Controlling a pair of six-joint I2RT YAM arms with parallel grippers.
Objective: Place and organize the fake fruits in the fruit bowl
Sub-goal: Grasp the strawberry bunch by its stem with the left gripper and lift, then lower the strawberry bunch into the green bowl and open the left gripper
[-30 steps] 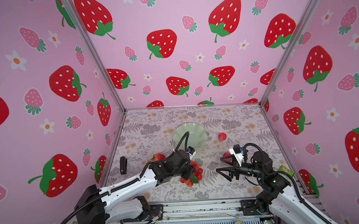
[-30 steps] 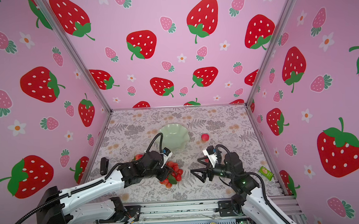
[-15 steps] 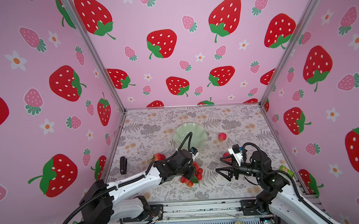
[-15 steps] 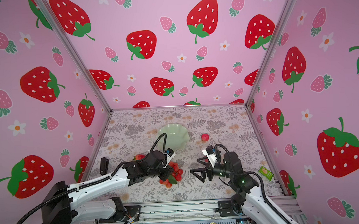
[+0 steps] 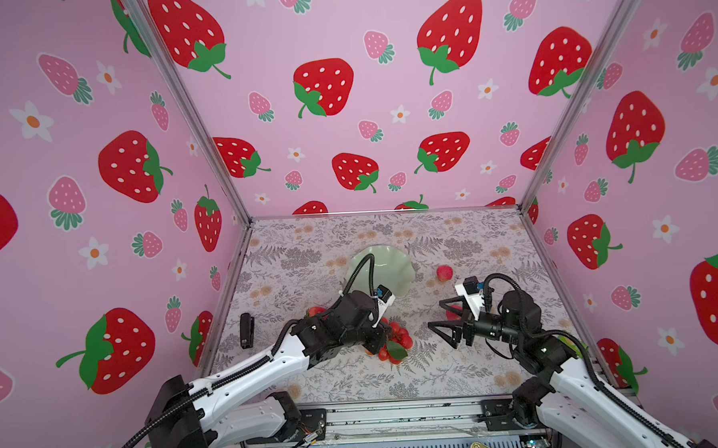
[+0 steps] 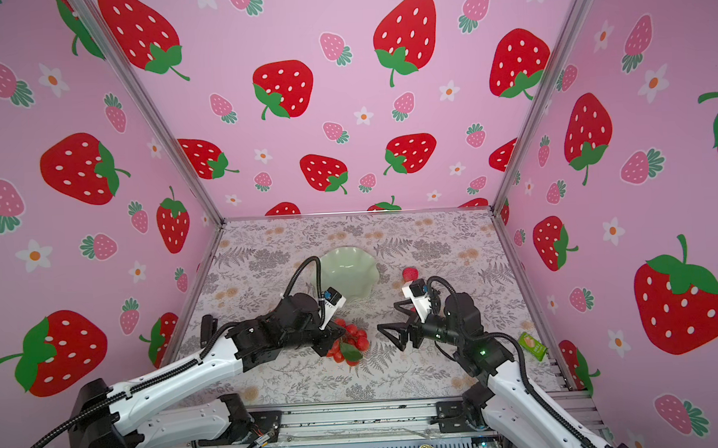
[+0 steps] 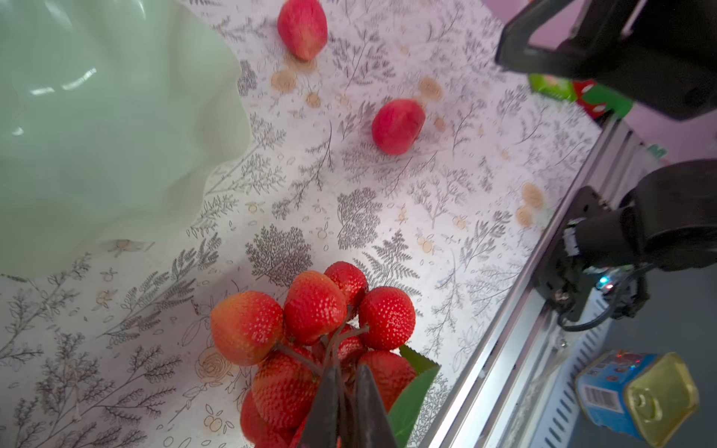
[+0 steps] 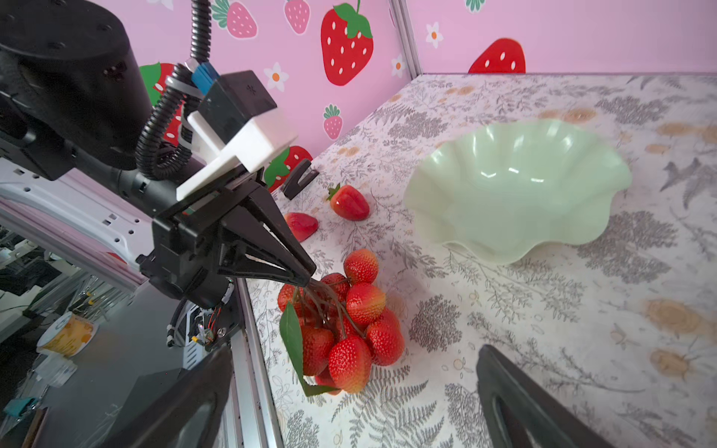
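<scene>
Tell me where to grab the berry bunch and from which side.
Grip the berry bunch by its gathered stems, from the left arm's side, where they stick out: one thin knot, unlike the round berries. The left gripper is shut there.

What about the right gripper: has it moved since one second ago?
Yes. In a top view the right gripper has moved nearer to the far round pink fruit.

Left arm and right arm, clad in white and black.
White link shells are joined by black joint housings; ribbed black cable conduit is looped over each wrist, beside a white camera bracket with a blue connector. The left gripper is fitted with black, triangular, open-framed fingers.
</scene>
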